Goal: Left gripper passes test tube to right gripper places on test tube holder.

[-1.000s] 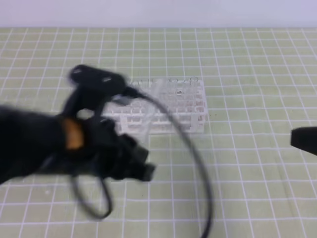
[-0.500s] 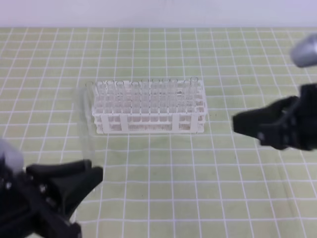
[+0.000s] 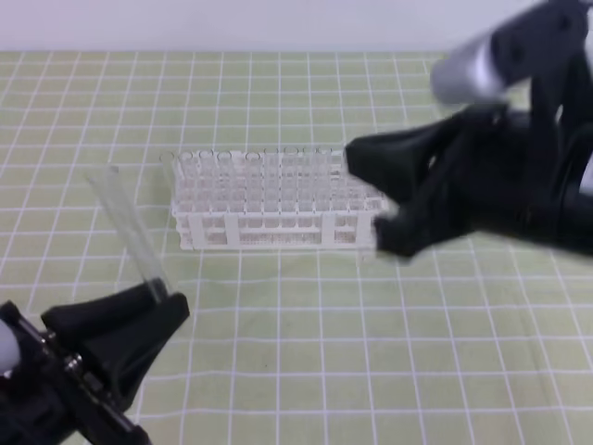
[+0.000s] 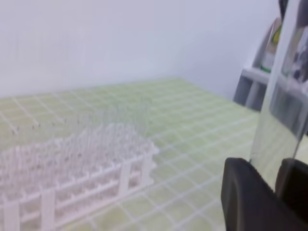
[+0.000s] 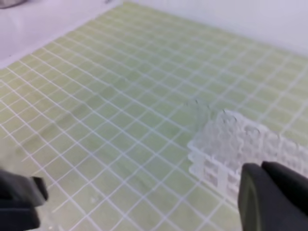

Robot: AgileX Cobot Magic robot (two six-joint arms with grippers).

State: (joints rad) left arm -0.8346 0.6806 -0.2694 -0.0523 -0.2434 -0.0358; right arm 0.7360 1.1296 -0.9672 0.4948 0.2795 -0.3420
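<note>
The test tube (image 3: 125, 227), clear glass, tilts up and to the left from my left gripper (image 3: 171, 301) at the lower left. That gripper is shut on the tube's lower end. The left wrist view shows the tube (image 4: 279, 96) rising between the two black fingers (image 4: 245, 192). The white test tube holder (image 3: 278, 199) stands mid-table, also seen in the left wrist view (image 4: 72, 163) and the right wrist view (image 5: 236, 144). My right gripper (image 3: 359, 159) hangs raised over the holder's right end, shut and holding nothing. Its jaws fill the lower right corner of the right wrist view (image 5: 263, 192).
A green mat (image 3: 296, 352) with a white grid covers the table, backed by a white wall (image 3: 278, 23). A shelf with bottles (image 4: 269, 53) stands off to the right in the left wrist view. A blurred dark shape (image 5: 19, 199) sits at the lower left of the right wrist view.
My left arm pulled back from in front of the holder to the lower left, and the tube now tilts higher. My right arm swung in from the right edge to over the holder's right end.
</note>
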